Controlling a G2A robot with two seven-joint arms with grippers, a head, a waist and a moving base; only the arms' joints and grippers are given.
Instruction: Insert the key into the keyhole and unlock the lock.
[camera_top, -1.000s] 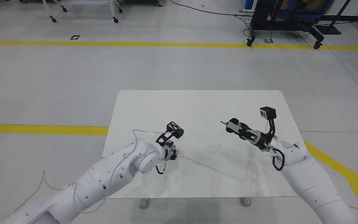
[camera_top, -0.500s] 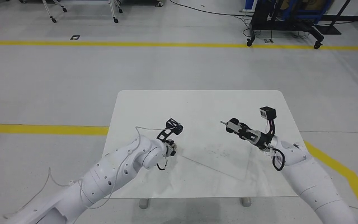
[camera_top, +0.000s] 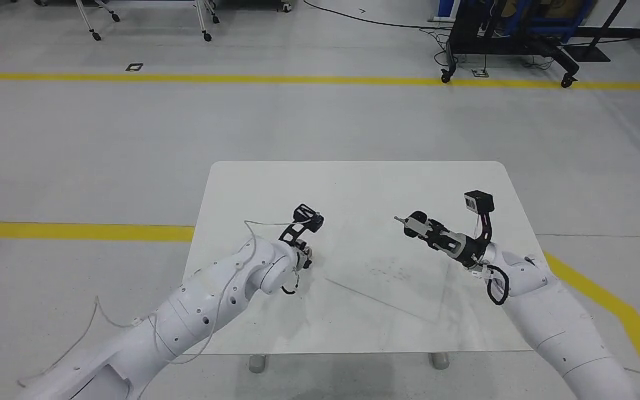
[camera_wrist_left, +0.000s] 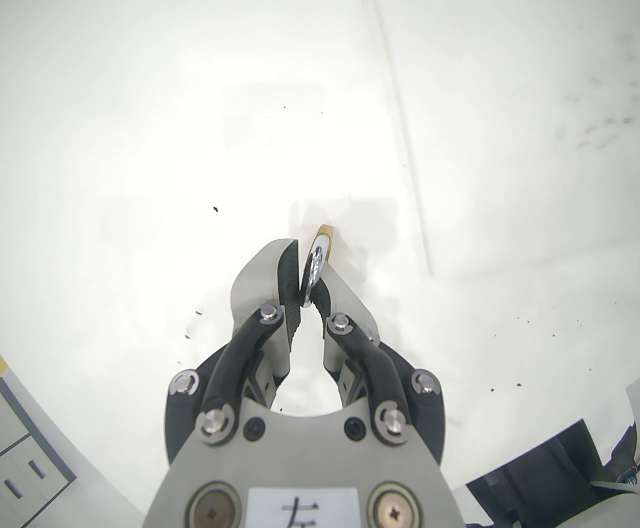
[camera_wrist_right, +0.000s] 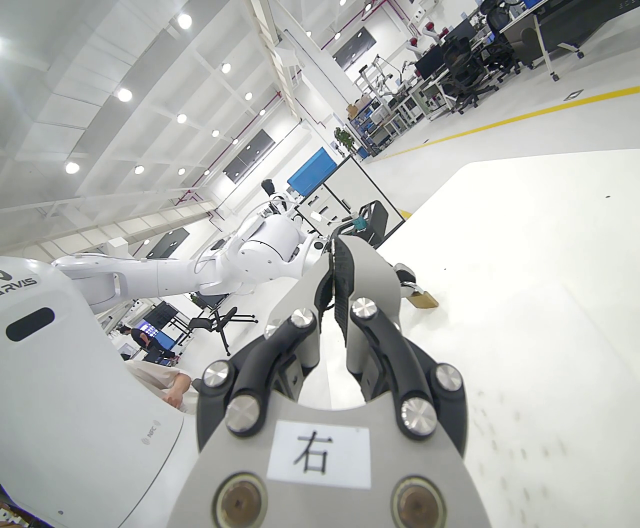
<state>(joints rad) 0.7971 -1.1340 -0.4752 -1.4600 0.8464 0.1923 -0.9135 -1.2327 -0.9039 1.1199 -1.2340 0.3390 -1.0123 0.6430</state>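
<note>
A small brass padlock (camera_wrist_left: 326, 239) hangs by its silver shackle (camera_wrist_left: 314, 270) between the pads of my left gripper (camera_wrist_left: 306, 282), which is shut on it. Its body sits low over the white table (camera_top: 400, 185), left of centre. In the top view my left gripper (camera_top: 302, 261) points down at the table. My right gripper (camera_top: 406, 222) hovers right of centre, shut, with the thin tip of the key (camera_top: 398, 217) sticking out toward the left arm. From the right wrist, the shut right gripper (camera_wrist_right: 334, 250) faces the padlock (camera_wrist_right: 424, 299) a short way off; the key is hidden there.
A faint seam (camera_top: 385, 300) runs across the table between the arms. The table's near edge (camera_top: 360, 352) lies just below both arms. Open tabletop stretches toward the far edge (camera_top: 350, 163). Grey floor with yellow lines (camera_top: 300, 77) surrounds it.
My left arm has shifted a little to the left and toward the far side and its gripper has closed on the padlock. The right arm has stayed where it was.
</note>
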